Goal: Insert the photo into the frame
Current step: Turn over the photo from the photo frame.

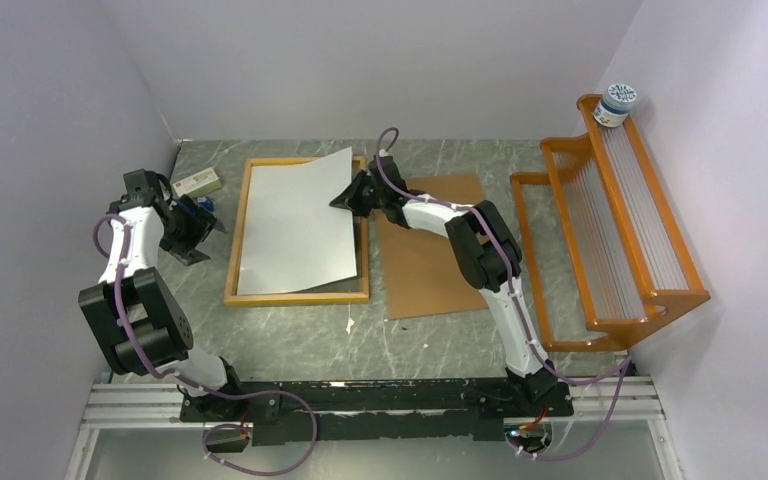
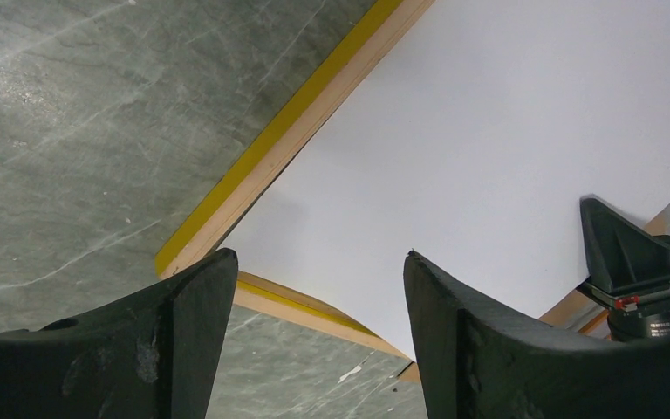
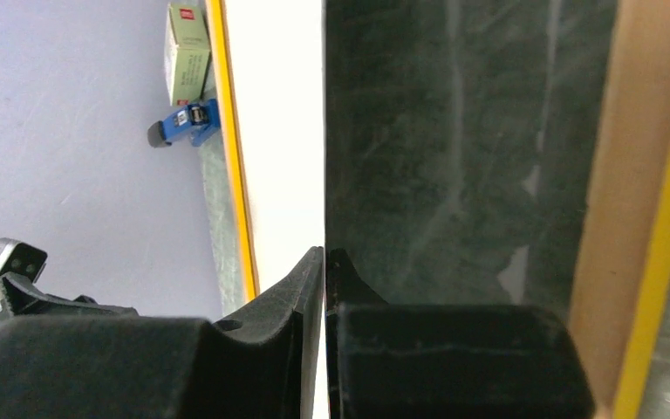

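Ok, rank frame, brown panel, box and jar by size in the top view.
1. frame
2. brown panel, partly covered
3. box and jar: look alike, and the jar sits higher, so unranked

Robot lab: bare white walls [image 1: 380,60] enclose a marbled table [image 1: 290,330].

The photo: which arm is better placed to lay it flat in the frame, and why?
Right, most likely. The right hand grips the photo by its raised right edge over the frame, so it could lower it. The left hand hangs open beside the frame's left rail, holding nothing.
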`<control>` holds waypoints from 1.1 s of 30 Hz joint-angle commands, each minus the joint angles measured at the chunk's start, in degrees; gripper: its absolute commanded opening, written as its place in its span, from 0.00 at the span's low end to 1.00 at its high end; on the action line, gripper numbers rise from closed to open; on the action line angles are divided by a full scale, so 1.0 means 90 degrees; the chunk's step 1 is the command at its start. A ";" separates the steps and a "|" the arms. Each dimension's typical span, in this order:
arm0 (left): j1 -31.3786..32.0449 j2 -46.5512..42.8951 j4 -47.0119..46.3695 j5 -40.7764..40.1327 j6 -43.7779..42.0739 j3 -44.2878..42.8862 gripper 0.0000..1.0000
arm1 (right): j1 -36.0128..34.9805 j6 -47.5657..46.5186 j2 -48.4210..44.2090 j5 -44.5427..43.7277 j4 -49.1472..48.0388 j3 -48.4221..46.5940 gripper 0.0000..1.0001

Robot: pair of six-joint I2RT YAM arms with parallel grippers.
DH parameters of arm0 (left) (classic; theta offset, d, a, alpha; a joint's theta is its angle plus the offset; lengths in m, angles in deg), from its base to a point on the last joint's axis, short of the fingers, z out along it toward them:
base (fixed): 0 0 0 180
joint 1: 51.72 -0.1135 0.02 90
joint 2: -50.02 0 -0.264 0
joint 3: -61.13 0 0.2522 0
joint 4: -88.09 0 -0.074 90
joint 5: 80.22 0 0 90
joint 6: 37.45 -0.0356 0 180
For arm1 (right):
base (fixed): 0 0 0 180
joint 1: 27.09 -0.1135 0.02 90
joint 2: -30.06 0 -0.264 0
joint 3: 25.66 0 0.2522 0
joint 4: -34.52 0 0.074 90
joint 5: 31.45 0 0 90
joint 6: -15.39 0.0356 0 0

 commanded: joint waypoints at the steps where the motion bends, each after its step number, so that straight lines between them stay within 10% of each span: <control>1: -0.0039 -0.0085 -0.0113 0.0049 -0.0111 0.0066 0.75 | -0.0085 -0.0059 0.0099 -0.0153 -0.0191 -0.0427 0.10; 12: -0.0045 -0.0274 -0.0172 -0.0004 -0.0038 0.0230 0.75 | -0.0147 -0.0075 0.0100 -0.0466 0.0088 -0.0477 0.17; 27: -0.0049 -0.0762 0.0390 -0.0298 -0.0067 -0.0381 0.74 | -0.0255 -0.0153 -0.0026 -0.0438 0.3350 -0.2083 0.96; 33: -0.0050 -0.1004 0.0653 -0.0340 -0.0161 -0.0650 0.75 | -0.0246 -0.0467 -0.0468 -0.1004 0.4179 -0.2200 0.99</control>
